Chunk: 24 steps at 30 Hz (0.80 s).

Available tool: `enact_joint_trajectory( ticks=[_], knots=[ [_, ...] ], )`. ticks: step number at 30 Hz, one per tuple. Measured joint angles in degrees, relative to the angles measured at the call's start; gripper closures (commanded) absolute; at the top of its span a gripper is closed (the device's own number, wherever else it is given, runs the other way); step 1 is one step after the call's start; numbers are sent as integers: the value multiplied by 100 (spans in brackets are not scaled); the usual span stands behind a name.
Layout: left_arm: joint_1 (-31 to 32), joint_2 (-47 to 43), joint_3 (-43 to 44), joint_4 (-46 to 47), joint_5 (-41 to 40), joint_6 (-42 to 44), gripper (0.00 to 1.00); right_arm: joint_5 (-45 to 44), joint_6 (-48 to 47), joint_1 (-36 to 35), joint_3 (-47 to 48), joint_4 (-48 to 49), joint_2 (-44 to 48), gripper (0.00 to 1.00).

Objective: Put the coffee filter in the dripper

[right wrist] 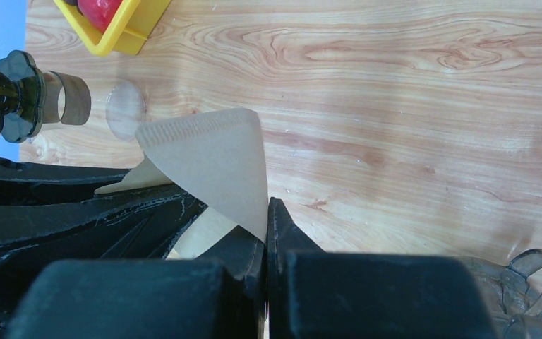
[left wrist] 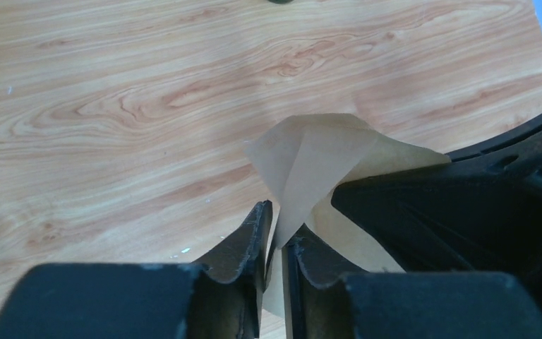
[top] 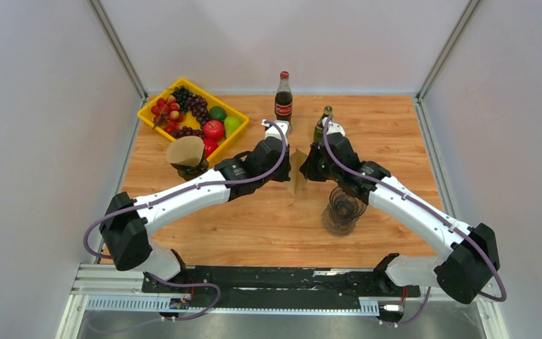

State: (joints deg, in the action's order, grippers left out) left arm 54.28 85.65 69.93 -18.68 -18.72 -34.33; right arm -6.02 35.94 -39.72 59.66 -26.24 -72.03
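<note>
A robot lab test cell: plain white panels (top: 35,106) on aluminium struts (top: 116,46) box in a wooden table (top: 268,226), with a left arm (top: 183,192) and right arm (top: 409,206) mounted on a metal rail (top: 113,284).

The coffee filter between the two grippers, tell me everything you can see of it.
The coffee filter is thin, light brown paper, fan-shaped, with a crimped seam along one edge. It looks partly opened, its layers spread apart, and a fold shows in the left wrist view. The left gripper is closing on it and the right gripper pinches it from the opposite side, holding it upright over the middle of the wooden table. Nothing else visibly touches it.
</note>
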Motion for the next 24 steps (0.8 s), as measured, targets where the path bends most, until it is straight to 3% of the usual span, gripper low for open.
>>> enact_joint_trajectory(
  ticks=[11, 24],
  knots=[
    [0, -2, 181, -415, 42, 127, 99, -306, -4, -2, 0, -11, -11, 100],
    [7, 98, 831, -1482, 109, 164, 100, -632, -20, -92, 0, -44, -103, 100]
  ],
)
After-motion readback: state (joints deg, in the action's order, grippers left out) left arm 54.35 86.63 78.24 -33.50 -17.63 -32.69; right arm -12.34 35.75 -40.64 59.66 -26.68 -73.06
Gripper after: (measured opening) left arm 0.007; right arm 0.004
